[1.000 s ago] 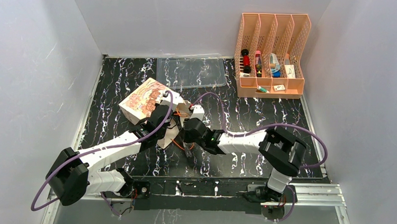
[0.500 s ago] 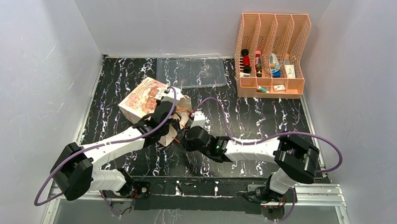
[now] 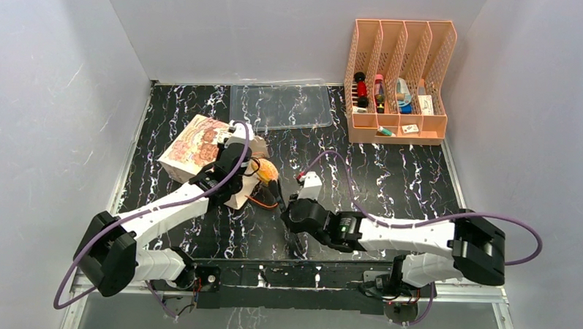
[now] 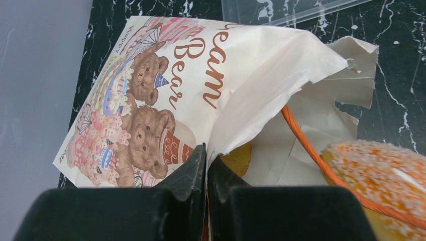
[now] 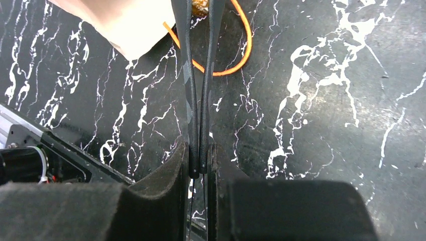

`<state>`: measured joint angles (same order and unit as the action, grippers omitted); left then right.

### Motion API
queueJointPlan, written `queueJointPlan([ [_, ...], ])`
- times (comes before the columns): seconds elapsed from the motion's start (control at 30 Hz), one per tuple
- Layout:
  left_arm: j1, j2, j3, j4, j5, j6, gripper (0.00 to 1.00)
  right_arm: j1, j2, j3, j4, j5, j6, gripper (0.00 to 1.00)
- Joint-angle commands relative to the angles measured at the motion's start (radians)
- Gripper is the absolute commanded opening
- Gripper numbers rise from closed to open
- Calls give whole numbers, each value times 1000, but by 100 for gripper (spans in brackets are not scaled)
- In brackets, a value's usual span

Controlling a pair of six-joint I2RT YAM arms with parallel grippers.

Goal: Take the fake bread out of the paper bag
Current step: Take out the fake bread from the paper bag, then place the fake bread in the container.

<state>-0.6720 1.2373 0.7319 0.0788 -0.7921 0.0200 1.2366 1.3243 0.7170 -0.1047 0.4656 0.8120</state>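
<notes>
Marbled table (image 3: 391, 175) holds one paper bag (image 3: 198, 148); one tongs (image 5: 191, 100) pinches one fake bread (image 3: 268, 169)

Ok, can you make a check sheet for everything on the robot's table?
Surface: black table with white veins.
Job's things: paper bag lying on its side, mouth open; one bread piece at the mouth.
Clutter: clear tray; orange rack holding small bits.
Hands: left hand shut on the bag's edge; right hand shut on black tongs that reach to the bread piece.
Cables: purple cables loop off both arms.
Surroundings: grey walls.
</notes>
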Motion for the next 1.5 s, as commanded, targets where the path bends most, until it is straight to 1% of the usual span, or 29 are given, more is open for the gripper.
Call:
queueJointPlan([
  [0.0, 31, -42, 36, -34, -55, -23, 0, 24, -109, -4, -56, 98, 34, 0],
  [0.2, 51, -49, 52, -75, -65, -55, 0, 35, -200, -14, -152, 180, 103, 0],
  [0.33, 53, -57, 67, -135, -53, -114, 0, 28, -196, 0, -162, 267, 103, 0],
  [0.47, 54, -76, 86, -201, -35, -166, 0, -39, -111, 80, -172, 285, 51, 0],
  [0.5, 54, -80, 90, -217, -33, -177, 0, -63, -93, 96, -159, 277, 45, 0],
  [0.6, 54, -85, 92, -255, -27, -204, 0, -161, -42, 137, -98, 238, -48, 0],
  [0.67, 54, -89, 90, -262, -24, -213, 0, -243, 5, 174, -45, 192, -110, 0],
  [0.73, 55, -95, 89, -257, -6, -213, 0, -342, 86, 229, -14, 150, -171, 0],
  [0.83, 55, -101, 96, -264, 8, -227, 0, -440, 209, 338, 17, 96, -255, 0],
  [0.97, 55, -125, 83, -262, 15, -235, 0, -558, 377, 494, 25, 35, -314, 0],
  [1.07, 55, -145, 76, -261, 20, -235, 0, -616, 495, 591, 50, 21, -356, 0],
  [1.23, 55, -154, 72, -254, 41, -241, 0, -687, 645, 714, 83, 2, -416, 0],
  [1.47, 55, -142, 75, -249, 66, -248, 0, -728, 795, 820, 102, -15, -482, 0],
])
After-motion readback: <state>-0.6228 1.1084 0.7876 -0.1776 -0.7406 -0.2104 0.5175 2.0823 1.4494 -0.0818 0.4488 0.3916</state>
